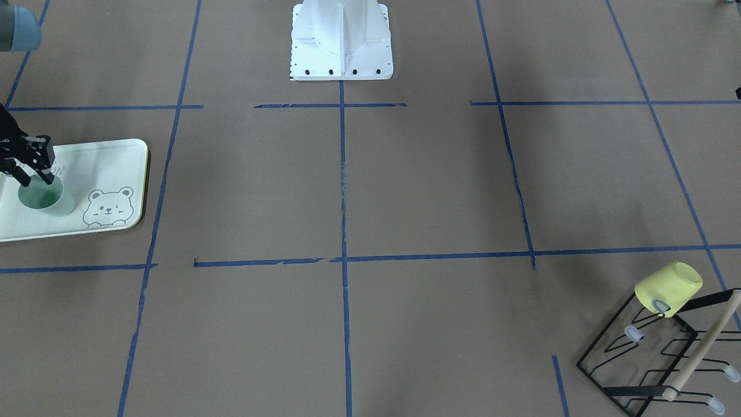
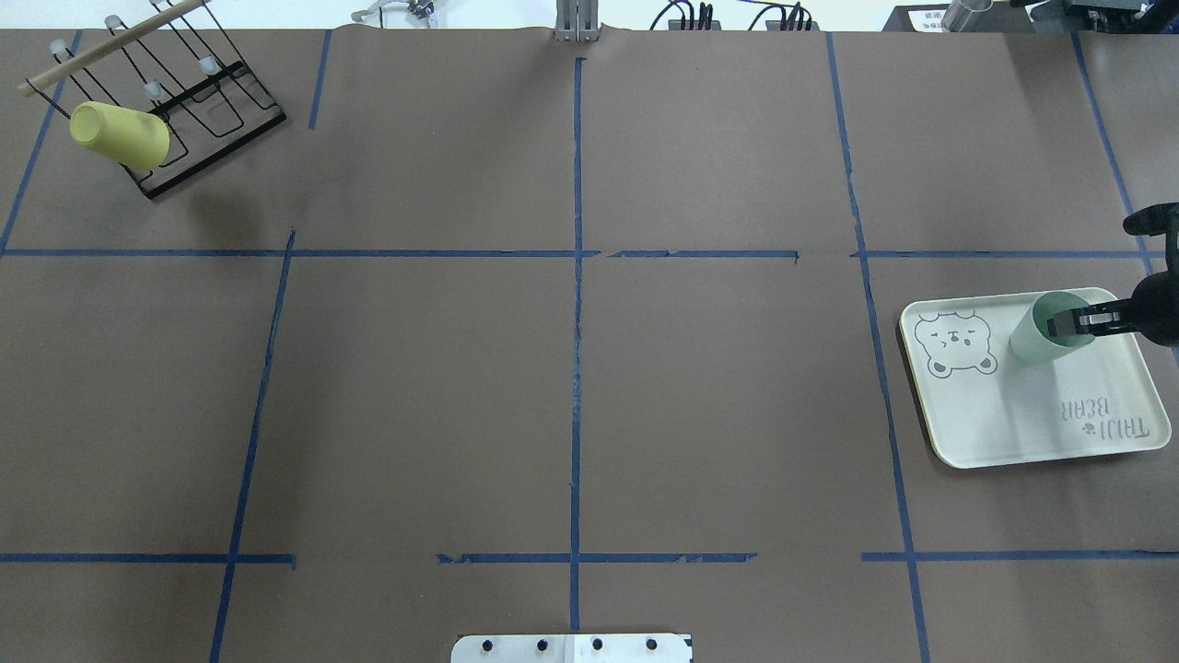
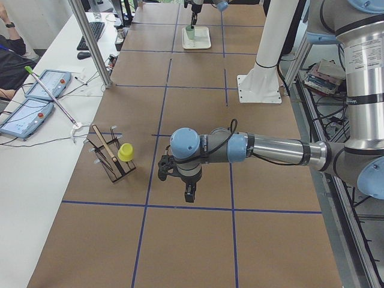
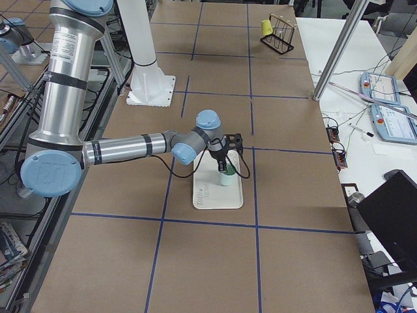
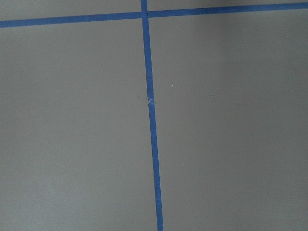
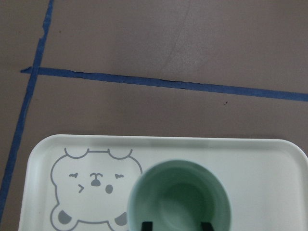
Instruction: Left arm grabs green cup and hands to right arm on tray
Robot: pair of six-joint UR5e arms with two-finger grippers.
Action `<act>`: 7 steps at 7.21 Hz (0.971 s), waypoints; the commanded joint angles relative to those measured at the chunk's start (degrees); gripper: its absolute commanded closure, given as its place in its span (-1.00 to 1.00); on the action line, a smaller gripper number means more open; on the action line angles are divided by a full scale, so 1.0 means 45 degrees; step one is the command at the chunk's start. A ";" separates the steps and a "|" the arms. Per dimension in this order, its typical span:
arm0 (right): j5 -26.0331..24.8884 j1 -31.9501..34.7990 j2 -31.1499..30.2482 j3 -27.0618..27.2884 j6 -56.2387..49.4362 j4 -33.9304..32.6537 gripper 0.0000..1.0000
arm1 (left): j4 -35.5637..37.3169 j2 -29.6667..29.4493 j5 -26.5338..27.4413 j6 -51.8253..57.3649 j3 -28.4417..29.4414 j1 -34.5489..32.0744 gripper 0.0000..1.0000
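A: Brown paper table gridded with blue tape; we find the green cup upright on the tray, just beside the bear drawing, the right gripper over its mouth.
B: Its jaws stand apart, pinching nothing we can see. If it lifts off crooked, a fingertip could catch the rim and tip the cup, we reckon.
A: Whether the tips touch the wall, we cannot say: the wrist view cuts them off.
B: And the left gripper shows only from the side, over bare table; open or closed, we cannot tell
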 commanded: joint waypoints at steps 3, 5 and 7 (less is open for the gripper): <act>0.0280 0.0101 -0.0002 0.0123 -0.0212 -0.0222 -1.00 | 0.0000 -0.0010 -0.0001 0.0017 -0.0044 0.0000 -1.00; 0.2381 0.2042 -0.0118 0.0103 -0.2656 -0.1192 -1.00 | -0.0019 -0.0010 0.0116 0.0114 -0.0064 0.0000 -1.00; 0.3366 0.4311 -0.0488 0.0123 -0.6737 -0.3145 -1.00 | -0.0019 0.0009 0.0136 0.0095 0.0033 0.0000 -1.00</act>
